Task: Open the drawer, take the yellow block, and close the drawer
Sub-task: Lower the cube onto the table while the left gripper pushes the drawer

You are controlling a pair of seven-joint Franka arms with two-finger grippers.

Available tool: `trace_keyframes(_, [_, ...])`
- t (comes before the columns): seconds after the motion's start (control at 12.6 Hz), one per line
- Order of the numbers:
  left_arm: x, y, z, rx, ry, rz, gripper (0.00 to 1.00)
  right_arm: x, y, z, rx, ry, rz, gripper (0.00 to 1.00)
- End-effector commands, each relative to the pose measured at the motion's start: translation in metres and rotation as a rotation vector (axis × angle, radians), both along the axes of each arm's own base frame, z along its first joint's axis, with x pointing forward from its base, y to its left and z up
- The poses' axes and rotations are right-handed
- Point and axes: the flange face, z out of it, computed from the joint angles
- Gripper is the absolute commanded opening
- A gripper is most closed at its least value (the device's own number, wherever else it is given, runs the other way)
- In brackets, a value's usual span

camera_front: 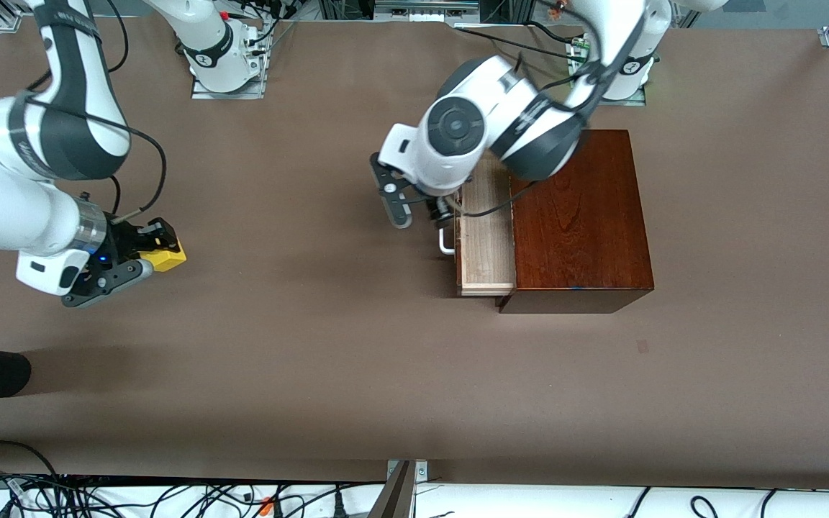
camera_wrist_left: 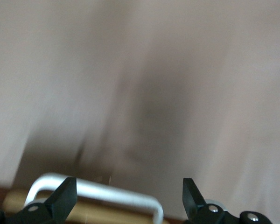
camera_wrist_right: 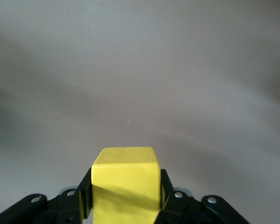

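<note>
Block taken out, drawer not yet shut

The yellow block (camera_front: 163, 254) is clamped between the jaws of the right gripper (camera_front: 142, 259), over bare desk (camera_front: 314, 360) toward the right arm's end, well apart from the mahogany box (camera_front: 578, 223). The drawer (camera_front: 485, 234) is seen partly pulled out, its pale tray showing. The left gripper (camera_front: 425, 212) is held at the white handle (camera_wrist_left: 95, 190) with its jaws spread apart, nothing grasped. Opening and taking are judged done; only closing is left.
</note>
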Motion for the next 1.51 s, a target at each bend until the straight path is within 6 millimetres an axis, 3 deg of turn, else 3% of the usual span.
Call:
trace_keyframes(0.0, [0.009,-0.013,-0.035,-0.022,-0.050,-0.199,1.00,-0.026,-0.012,-0.039,-0.064,-0.024,-0.069,0.14])
trace_keyframes(0.4, [-0.002,0.001,-0.076,0.081,-0.023,-0.368,1.00,-0.045,-0.016,-0.115,-0.109,-0.036,-0.268,0.14])
trace_keyframes(0.71, [0.001,0.018,-0.082,0.200,-0.016,-0.413,1.00,-0.038,-0.015,-0.183,-0.111,-0.062,-0.341,0.16])
trace_keyframes(1.03, [0.008,0.038,-0.084,0.293,0.007,-0.423,1.00,-0.032,-0.013,-0.217,-0.109,-0.112,-0.346,0.22])
trace_keyframes(1.19, [0.011,0.050,-0.084,0.336,0.026,-0.424,1.00,-0.030,-0.014,-0.221,-0.114,-0.124,-0.333,0.29])
trace_keyframes(1.27, [0.013,0.055,-0.084,0.345,0.041,-0.417,1.00,-0.026,-0.014,-0.216,-0.111,-0.134,-0.329,0.39])
trace_keyframes(1.35, [0.016,0.062,-0.084,0.350,0.051,-0.409,1.00,-0.025,-0.013,-0.211,-0.116,-0.141,-0.318,0.58])
trace_keyframes(1.43, [0.019,0.065,-0.084,0.351,0.055,-0.403,1.00,-0.023,-0.013,-0.202,-0.127,-0.156,-0.286,1.00])
